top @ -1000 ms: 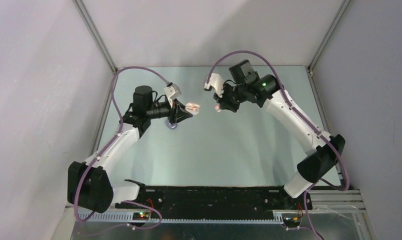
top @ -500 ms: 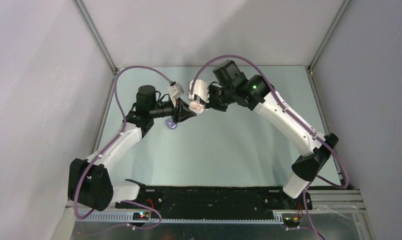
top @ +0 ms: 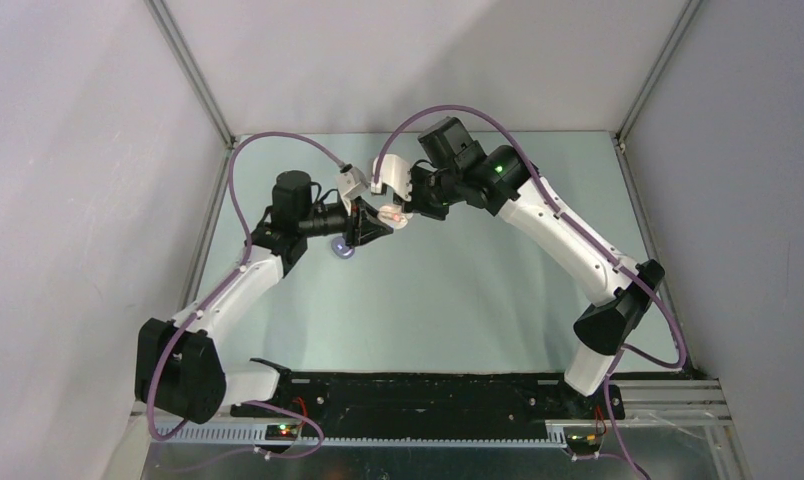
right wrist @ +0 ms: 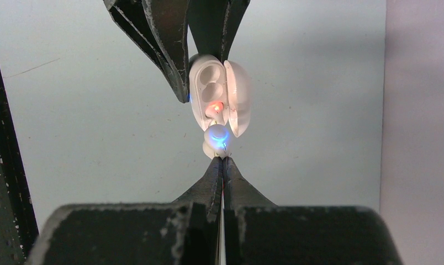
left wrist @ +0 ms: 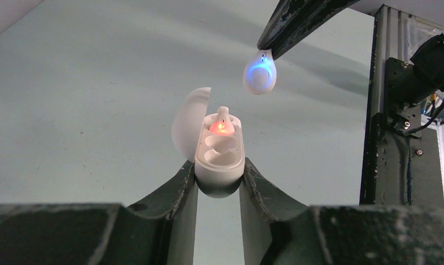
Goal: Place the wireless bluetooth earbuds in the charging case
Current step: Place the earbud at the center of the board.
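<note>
White charging case (left wrist: 218, 165), blue-glowing earbud (left wrist: 259, 72)

Just beyond the right gripper (right wrist: 222, 160), its earbud (left wrist: 259, 72) hangs apart from the charging case (left wrist: 219, 165), with open air between them. The raised lid (left wrist: 188, 130) walls the left gripper's (left wrist: 218, 179) left side. A seated bud (left wrist: 222, 119) fills the far socket, and the nearer hollow lies bare.

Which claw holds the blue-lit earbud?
The right claw, pinched shut on the blue-lit earbud just off the open charging case; the left claw grips that case instead.
</note>
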Controlling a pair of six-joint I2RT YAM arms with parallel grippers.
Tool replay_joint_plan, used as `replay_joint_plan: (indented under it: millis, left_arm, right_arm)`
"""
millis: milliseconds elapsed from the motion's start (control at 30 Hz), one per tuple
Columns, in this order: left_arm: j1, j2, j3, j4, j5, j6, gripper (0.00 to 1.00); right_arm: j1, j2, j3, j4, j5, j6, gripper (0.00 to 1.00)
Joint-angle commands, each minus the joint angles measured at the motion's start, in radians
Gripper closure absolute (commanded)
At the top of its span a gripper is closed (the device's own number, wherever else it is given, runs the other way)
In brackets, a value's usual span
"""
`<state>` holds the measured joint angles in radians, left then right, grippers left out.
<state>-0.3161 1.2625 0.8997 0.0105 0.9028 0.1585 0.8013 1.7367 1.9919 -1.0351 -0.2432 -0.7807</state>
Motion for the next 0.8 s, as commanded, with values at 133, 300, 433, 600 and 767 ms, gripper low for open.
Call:
replay_joint_plan:
  millis: [133,300,433,600,767]
  left_arm:
    - [-0.007,-0.033,0.044,0.009,0.029,0.016,1.0]
    - [-0.006,-0.04,0.045,0.003,0.03,0.025,1.0]
    - [-0.007,-0.043,0.042,0.005,0.042,0.042,1.0]
    - [-0.007,-0.053,0.044,0.004,0.056,0.085,1.0]
    - [-0.007,-0.05,0.067,-0.055,0.049,0.139,1.0]
  right_arm:
    - [0.002,-0.014,0.047,0.02,-0.034,0.037,1.0]
    - [0.003,-0.019,0.045,0.015,-0.037,0.044,1.0]
    - [0.002,-0.028,0.042,0.02,-0.045,0.042,1.0]
    - [0.003,-0.069,-0.032,0.086,-0.05,-0.005,1.0]
    - [0.001,-0.145,-0.14,0.189,-0.046,-0.039,1.0]
